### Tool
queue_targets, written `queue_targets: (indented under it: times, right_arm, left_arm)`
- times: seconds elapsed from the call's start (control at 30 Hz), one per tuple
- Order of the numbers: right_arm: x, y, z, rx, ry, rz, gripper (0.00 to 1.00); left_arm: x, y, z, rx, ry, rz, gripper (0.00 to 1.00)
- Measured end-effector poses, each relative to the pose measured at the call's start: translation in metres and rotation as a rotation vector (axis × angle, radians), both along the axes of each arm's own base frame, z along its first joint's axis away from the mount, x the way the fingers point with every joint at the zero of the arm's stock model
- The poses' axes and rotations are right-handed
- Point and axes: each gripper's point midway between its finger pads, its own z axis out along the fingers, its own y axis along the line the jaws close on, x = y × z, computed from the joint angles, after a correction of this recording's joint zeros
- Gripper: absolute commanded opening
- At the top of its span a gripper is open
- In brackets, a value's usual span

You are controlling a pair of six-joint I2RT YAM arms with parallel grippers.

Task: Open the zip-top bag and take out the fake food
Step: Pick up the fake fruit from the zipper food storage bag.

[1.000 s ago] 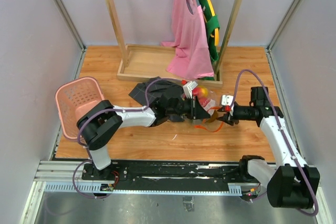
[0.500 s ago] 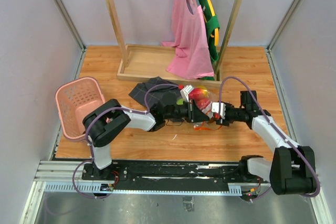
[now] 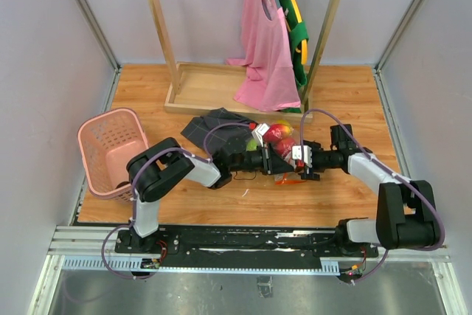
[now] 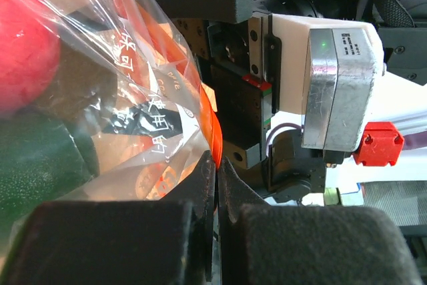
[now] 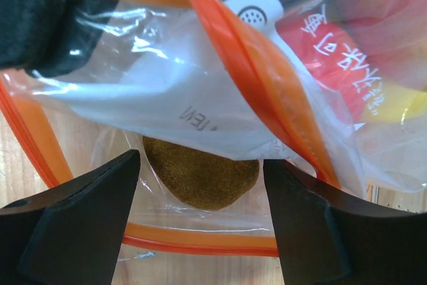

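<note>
Top external view: on the wooden table (image 3: 221, 204), just beyond the two arm bases, both arms bend inward and meet near the middle, the left gripper (image 3: 264, 157) reaching from the left and the right gripper (image 3: 287, 161) from the right, with the bag (image 3: 279, 145) between them. The left wrist view shows the left fingers (image 4: 200, 191) pressed together on the clear film of the bag right at its orange zip strip (image 4: 213, 138), so this tool is clamped on the bag's edge, and the right gripper's body fills the space just behind it. The right wrist view shows the right fingers (image 5: 73, 218) standing apart and holding nothing, with a brownish fruit (image 5: 200, 175) lying inside the plastic in the gap just ahead of them; the orange strip runs slantwise above it, and red and yellow fruit show through the film at the upper right. The fruit is inside the bag: from above a red fruit (image 3: 280, 132) bulges at its far side and a lime green fruit (image 3: 252, 144) sits at its left. A pink basket (image 3: 110, 145) stands at the left edge of the table, well apart from the bag. Just beyond the bag on the left lies a grey cloth (image 3: 210, 125). Farther back stands a wooden rack (image 3: 177, 97) with a pink top (image 3: 267, 57) and a green garment (image 3: 299, 42) hanging from its rail
</note>
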Motion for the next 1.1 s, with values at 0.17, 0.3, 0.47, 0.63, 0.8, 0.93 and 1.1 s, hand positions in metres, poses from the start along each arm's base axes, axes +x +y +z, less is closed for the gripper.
queue_targets:
  times: [0.17, 0.3, 0.47, 0.63, 0.8, 0.93, 1.1]
  right_arm:
    - [0.005, 0.001, -0.008, -0.033, 0.020, 0.009, 0.78]
    - [0.008, 0.000, -0.015, -0.067, 0.033, 0.012, 0.72]
    - [0.012, 0.001, -0.017, -0.103, 0.031, 0.031, 0.52]
    - [0.010, 0.000, -0.017, -0.125, 0.034, 0.053, 0.35]
    - [0.007, -0.004, -0.007, -0.139, 0.021, 0.041, 0.30]
    - [0.007, -0.005, 0.015, -0.129, -0.031, 0.017, 0.27]
    - [-0.002, -0.004, 0.032, -0.109, -0.027, 0.008, 0.24]
  left_arm:
    - [0.002, -0.001, -0.009, 0.004, 0.010, 0.007, 0.00]
    - [0.003, -0.001, -0.017, 0.013, 0.017, 0.014, 0.00]
    - [0.003, -0.001, -0.018, 0.013, 0.016, 0.016, 0.00]
    - [0.002, 0.002, -0.024, 0.027, 0.024, 0.020, 0.00]
    - [0.003, 0.006, -0.030, 0.045, 0.026, 0.036, 0.00]
    - [0.005, 0.008, -0.036, 0.060, 0.031, 0.057, 0.00]
    - [0.008, 0.011, -0.039, 0.070, 0.035, 0.075, 0.00]
